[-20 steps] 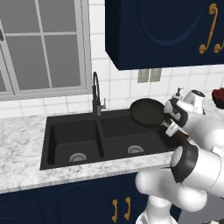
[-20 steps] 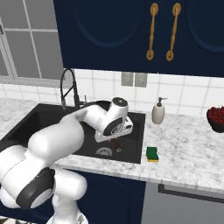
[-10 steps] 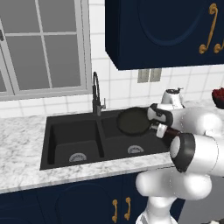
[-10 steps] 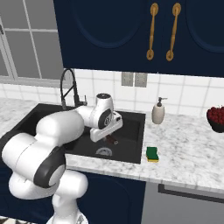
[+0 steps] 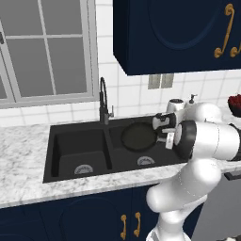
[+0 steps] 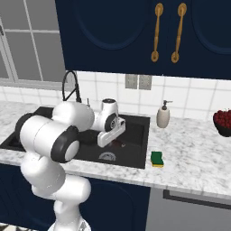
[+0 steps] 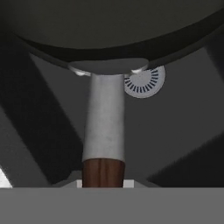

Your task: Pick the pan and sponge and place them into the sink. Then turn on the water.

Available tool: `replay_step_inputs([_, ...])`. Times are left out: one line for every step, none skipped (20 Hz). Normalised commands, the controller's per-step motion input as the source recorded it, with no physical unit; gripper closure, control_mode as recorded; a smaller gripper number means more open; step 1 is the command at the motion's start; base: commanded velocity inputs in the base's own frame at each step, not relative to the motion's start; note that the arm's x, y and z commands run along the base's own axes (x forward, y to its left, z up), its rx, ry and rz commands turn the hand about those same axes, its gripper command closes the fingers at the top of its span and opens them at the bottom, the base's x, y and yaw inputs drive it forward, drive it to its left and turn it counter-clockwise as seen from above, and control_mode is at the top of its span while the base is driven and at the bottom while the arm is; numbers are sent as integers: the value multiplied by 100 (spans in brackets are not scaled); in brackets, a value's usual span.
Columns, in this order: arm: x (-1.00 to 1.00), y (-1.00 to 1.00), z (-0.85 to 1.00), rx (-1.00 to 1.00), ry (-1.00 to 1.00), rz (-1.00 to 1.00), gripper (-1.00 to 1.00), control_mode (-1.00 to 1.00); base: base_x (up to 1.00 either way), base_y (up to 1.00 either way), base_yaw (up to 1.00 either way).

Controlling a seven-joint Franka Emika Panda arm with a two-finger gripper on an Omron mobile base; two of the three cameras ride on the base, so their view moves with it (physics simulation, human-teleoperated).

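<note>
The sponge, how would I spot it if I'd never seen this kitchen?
Find the black double sink in the marble counter. Just right of its right basin, near the counter's front edge, lies the sponge. It is a small green-topped, yellow-bottomed block, unlike the tall cream soap dispenser behind it.

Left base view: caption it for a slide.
Gripper shut on the pan handle, holding it over the sink's right basin.

Even, bright render; soft shadows
</note>
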Motion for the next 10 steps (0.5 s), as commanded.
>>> replay_step_inputs([41,0,-41,-7,19,9,100,-100,0,0,0])
replay_step_inputs([37,0,-44,-6,18,8,100,-100,0,0,0])
replay_step_inputs([37,0,-47,-6,19,8,100,-100,0,0,0])
replay_step_inputs([34,0,-47,-5,18,8,100,-100,0,0,0])
replay_step_inputs([32,0,-49,-4,17,8,100,-100,0,0,0])
replay_step_inputs([34,0,-51,-4,18,8,100,-100,0,0,0])
replay_step_inputs([32,0,-48,-5,19,8,100,-100,0,0,0])
replay_step_inputs([32,0,-49,-5,20,8,100,-100,0,0,0])
replay_step_inputs([31,0,-48,-5,18,8,100,-100,0,0,0])
replay_step_inputs([31,0,-48,-5,17,8,100,-100,0,0,0])
